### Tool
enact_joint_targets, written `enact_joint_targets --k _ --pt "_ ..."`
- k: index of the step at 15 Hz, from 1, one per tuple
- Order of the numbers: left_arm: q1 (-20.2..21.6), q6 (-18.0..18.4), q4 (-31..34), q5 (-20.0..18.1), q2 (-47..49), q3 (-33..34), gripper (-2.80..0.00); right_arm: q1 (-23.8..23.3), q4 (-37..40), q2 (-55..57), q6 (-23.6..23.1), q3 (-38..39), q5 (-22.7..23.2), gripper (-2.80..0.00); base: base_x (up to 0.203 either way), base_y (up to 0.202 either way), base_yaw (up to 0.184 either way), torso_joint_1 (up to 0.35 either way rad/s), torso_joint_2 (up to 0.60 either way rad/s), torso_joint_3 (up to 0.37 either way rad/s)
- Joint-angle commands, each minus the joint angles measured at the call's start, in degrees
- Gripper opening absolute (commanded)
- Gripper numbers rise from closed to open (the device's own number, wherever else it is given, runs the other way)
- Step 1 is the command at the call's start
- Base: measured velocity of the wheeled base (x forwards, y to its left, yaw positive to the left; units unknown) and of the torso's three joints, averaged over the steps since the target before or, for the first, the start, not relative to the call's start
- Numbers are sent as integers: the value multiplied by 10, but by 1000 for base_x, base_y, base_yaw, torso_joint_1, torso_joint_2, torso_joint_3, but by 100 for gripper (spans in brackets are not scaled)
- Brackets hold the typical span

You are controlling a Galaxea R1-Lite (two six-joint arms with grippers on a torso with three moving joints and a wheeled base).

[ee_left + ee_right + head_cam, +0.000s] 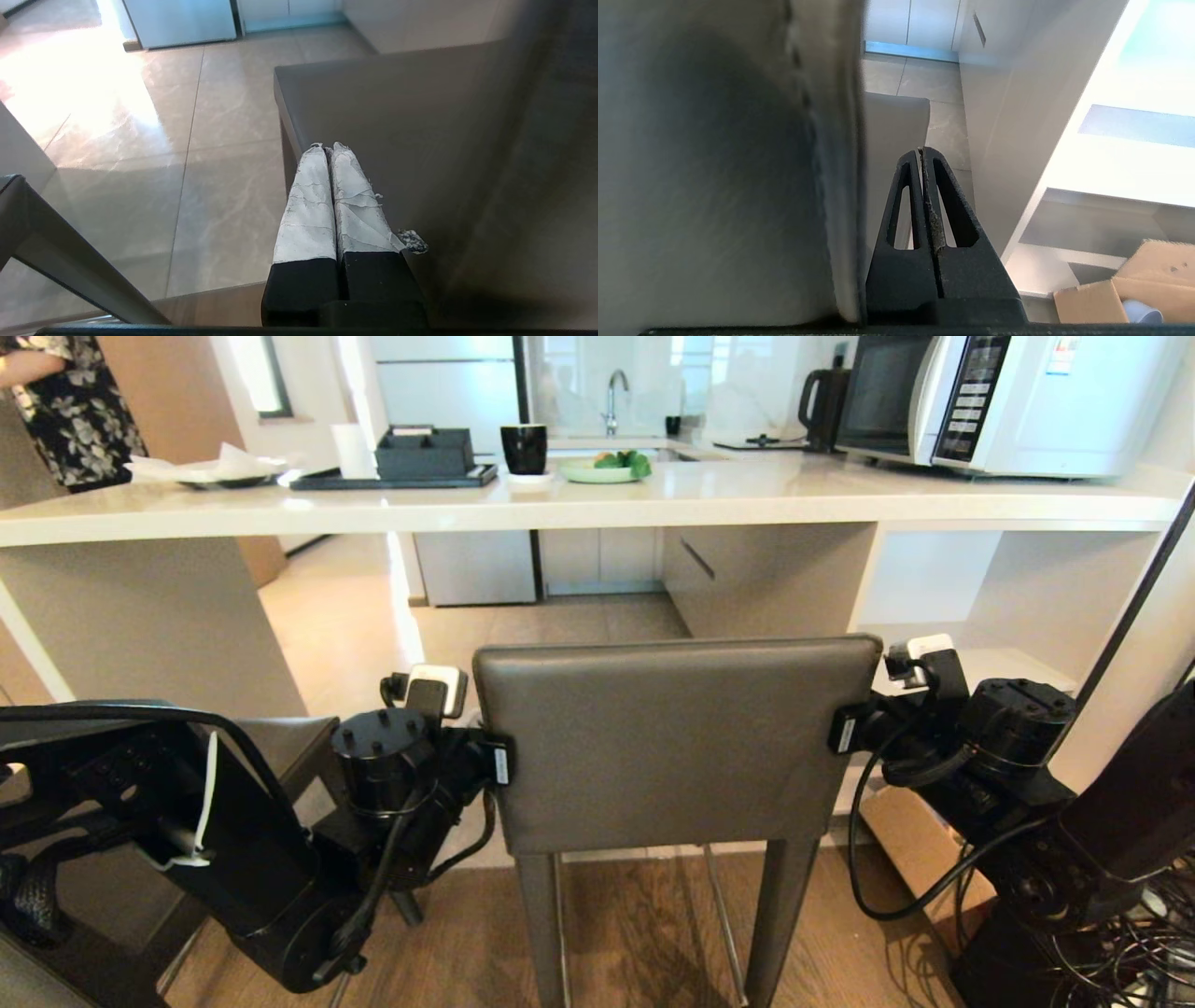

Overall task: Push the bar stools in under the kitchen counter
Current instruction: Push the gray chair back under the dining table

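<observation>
One dark grey bar stool (677, 742) stands in the middle, its backrest facing me, a little short of the white kitchen counter (597, 506). My left gripper (495, 761) is shut and lies against the backrest's left edge; its white-taped fingers (329, 147) reach over the seat (373, 98). My right gripper (845, 728) is shut too and sits at the backrest's right edge, its black fingers (922, 150) running alongside the backrest (738, 163). Part of a second stool (294, 742) shows behind my left arm.
On the counter are a black mug (524, 448), a plate of greens (607, 469), a dark tray (392, 478) and a microwave (1008, 401). A person (65, 411) stands at far left. White shelves (1008, 597), a cardboard box (1125, 289) and cables (1120, 933) are at right.
</observation>
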Motion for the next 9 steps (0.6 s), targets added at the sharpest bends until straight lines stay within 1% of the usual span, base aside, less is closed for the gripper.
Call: enact_joint_targets --k 1,9 --pt "1 0 -2 2 -1 -3 -280 9 -5 -3 0 0 -1 -280 174 0 0 2 2 2" --pt "4 0 -2 2 -2 -4 -280 20 -7 -5 0 5 -8 -280 190 0 1 2 2 3"
